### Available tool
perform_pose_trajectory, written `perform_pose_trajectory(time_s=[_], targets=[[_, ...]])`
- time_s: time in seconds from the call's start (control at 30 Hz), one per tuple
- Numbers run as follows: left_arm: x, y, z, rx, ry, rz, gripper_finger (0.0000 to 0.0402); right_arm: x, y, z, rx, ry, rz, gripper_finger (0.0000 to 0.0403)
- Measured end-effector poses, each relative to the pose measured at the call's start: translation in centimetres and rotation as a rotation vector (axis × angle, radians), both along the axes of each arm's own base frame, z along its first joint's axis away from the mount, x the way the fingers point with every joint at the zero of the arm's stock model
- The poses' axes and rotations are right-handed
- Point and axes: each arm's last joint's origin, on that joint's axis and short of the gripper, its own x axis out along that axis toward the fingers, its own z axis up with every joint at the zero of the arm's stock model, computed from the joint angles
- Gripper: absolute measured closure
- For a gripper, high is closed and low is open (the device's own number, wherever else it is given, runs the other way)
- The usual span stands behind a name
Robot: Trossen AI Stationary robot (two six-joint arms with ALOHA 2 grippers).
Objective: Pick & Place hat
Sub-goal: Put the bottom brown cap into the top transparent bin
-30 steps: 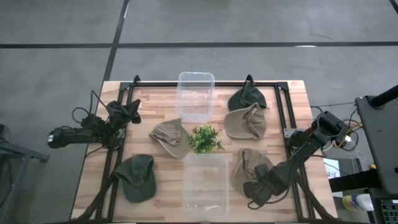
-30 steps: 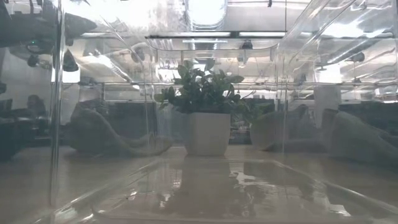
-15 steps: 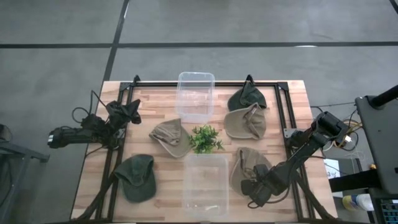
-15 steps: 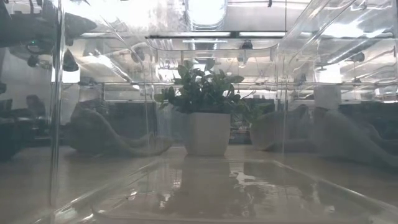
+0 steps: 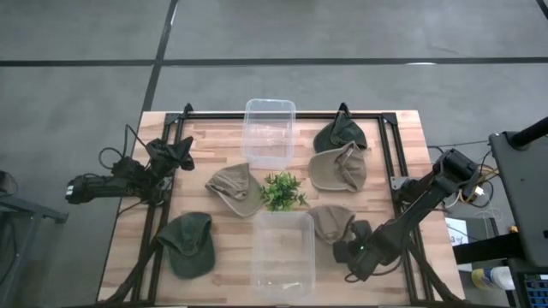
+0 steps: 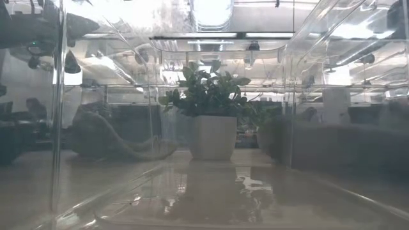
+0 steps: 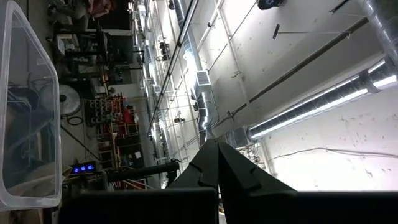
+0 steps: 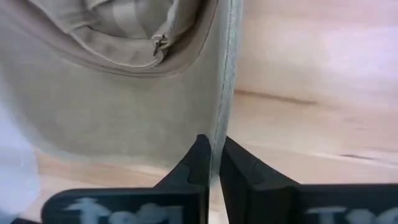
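My right gripper [image 5: 345, 250] is shut on a tan hat [image 5: 330, 222] at the table's near right, beside the near clear bin [image 5: 282, 250]. The right wrist view shows the hat's underside with its strap buckle [image 8: 160, 42] past my right gripper [image 8: 214, 146]. My left gripper [image 5: 181, 154] waits shut and empty at the table's far left; in its wrist view the left gripper [image 7: 217, 155] points at the ceiling. My right gripper pinches the edge of the hat's brim [image 8: 219, 127] between its two fingers. The fingers come from the table's near right side, slanting toward the bin. The hat is bunched ahead of the fingers; whether its far part rests on the table I cannot tell.
A second clear bin [image 5: 269, 131] stands at the far middle and a small potted plant [image 5: 282, 190] at the centre. Other hats lie on the table: tan [image 5: 235, 190], green [image 5: 188, 242], tan [image 5: 338, 168], green [image 5: 340, 134].
My right gripper, shut on the tan hat's brim, has moved a little toward the far edge and the near clear bin. The hat, which lay spread flat, is drawn up and bunched toward the bin.
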Motion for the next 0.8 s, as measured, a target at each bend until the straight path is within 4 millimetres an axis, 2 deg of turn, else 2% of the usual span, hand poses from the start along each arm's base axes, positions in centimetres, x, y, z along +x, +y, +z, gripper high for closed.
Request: perform_pose_trajectory(time_s=[0.2,0.4,0.63,0.8], targets=[[0.0,0.0,0.0,0.011,0.009,0.006,0.0401,-2.2,-2.2,3.4,-0.063,0.054,-0.007,0.0392],[0.0,0.0,0.0,0.013,0.009,0.006,0.0401,-4.0,-4.7,7.8,-0.115,-0.054,-0.031,0.0393],[0.0,0.0,0.0,0.005,0.008,0.017,0.0401,-4.7,-7.3,11.7,-0.223,-0.214,-0.083,0.0393],[0.0,0.0,0.0,0.004,0.008,0.02,0.0401,-4.2,-8.9,14.3,-0.332,-0.338,-0.116,0.0392]])
